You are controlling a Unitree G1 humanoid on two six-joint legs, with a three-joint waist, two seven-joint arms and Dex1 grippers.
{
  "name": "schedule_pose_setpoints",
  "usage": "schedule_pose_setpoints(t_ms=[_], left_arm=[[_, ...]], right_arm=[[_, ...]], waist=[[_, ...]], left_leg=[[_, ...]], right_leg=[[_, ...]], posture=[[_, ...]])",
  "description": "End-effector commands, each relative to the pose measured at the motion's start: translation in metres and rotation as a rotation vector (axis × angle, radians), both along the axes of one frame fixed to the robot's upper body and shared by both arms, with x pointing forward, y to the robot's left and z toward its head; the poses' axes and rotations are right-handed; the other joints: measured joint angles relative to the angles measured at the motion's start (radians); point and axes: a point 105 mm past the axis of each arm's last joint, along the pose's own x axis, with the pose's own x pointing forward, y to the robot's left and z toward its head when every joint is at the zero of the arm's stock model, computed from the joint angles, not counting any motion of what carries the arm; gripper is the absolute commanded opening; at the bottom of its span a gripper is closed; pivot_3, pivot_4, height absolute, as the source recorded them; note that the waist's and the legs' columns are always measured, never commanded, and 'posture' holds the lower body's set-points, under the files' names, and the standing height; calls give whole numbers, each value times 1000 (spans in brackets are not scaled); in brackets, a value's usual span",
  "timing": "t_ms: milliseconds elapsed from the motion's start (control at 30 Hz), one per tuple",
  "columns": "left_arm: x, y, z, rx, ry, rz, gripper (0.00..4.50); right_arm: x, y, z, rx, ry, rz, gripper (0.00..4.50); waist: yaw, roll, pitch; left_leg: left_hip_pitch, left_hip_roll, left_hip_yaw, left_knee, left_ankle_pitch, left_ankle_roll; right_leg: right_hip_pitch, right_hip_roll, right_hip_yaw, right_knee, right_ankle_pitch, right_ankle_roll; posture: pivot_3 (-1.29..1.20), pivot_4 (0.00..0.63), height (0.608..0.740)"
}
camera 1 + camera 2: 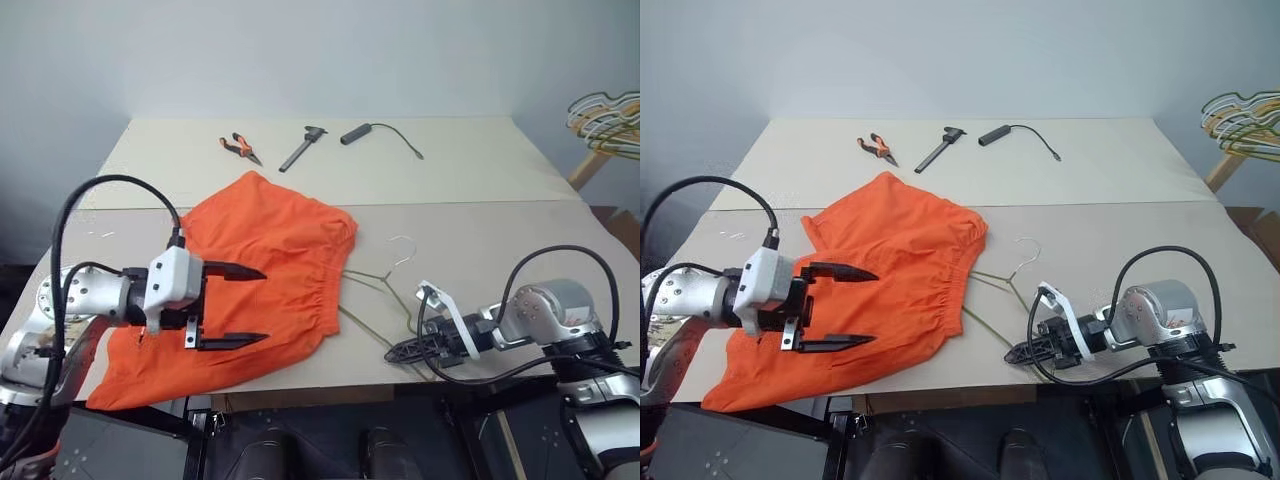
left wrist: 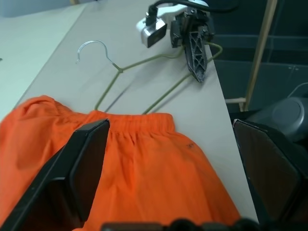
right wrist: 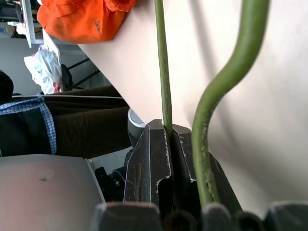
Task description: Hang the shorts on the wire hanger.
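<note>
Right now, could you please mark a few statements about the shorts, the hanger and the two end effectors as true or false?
1. The right end effector is shut on the wire hanger. True.
2. The left end effector grips the shorts. False: it hangs open over them.
3. The shorts already hang on the hanger. False: they lie flat on the table.
4. Pliers lie on the table's far side. True.
</note>
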Motion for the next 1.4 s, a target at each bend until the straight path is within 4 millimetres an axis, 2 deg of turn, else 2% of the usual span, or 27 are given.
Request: schedule_pose_setpoints(t_ms=[33, 200, 400, 533, 633, 867, 1133, 1400], left_arm=[[0, -3, -7, 23, -21, 12, 3585], [14, 1, -35, 56, 2, 138, 1922], [19, -5, -58, 31, 73, 192, 16], [20, -11, -71, 43, 126, 204, 16], [11, -16, -83, 67, 194, 171, 16], [-1, -1, -112, 97, 294, 247, 16], [-14, 5, -119, 84, 348, 283, 16], [-24, 7, -118, 72, 364, 292, 16]], right_arm=[[1, 0, 7, 15, -23, -9, 0], [-2, 2, 10, 32, -42, 3, 0], [-3, 0, 12, 31, -51, -4, 0], [0, -1, 14, 34, -56, -15, 0], [4, 0, 16, 53, -61, -35, 0], [12, 1, 16, 80, -63, -89, 0], [29, 2, 14, 68, -69, -161, 0], [58, 7, 16, 99, -93, -265, 0]], waist=[[-1, 0, 0], [-1, 1, 0], [-2, 1, -1], [-3, 1, -1], [-4, 1, -1], [-13, 1, -1], [-27, 2, -6], [-27, 4, -7]], left_leg=[[0, 0, 0, 0, 0, 0], [0, 0, -1, 0, -1, 3], [0, 0, 0, 0, -2, 4], [0, 0, 0, 0, -2, 4], [0, 0, 0, 0, -2, 4], [1, 1, 0, 0, -2, 4], [2, 2, 0, 0, -3, 5], [2, 2, 0, 0, -3, 4]], right_leg=[[0, 0, 0, 0, 0, 0], [0, 0, 0, 1, 0, 0], [0, 0, 0, 1, 0, 0], [0, 0, 0, 1, 0, 0], [0, 0, 0, 1, 0, 0], [-1, 0, 0, 1, 0, 0], [0, 0, 0, 1, 0, -1], [0, 0, 1, 2, 0, -1]], posture=[[31, 89, 740], [23, 88, 740], [9, 85, 740], [7, 83, 740], [1, 81, 740], [-5, 82, 740], [4, 86, 740], [22, 89, 740]])
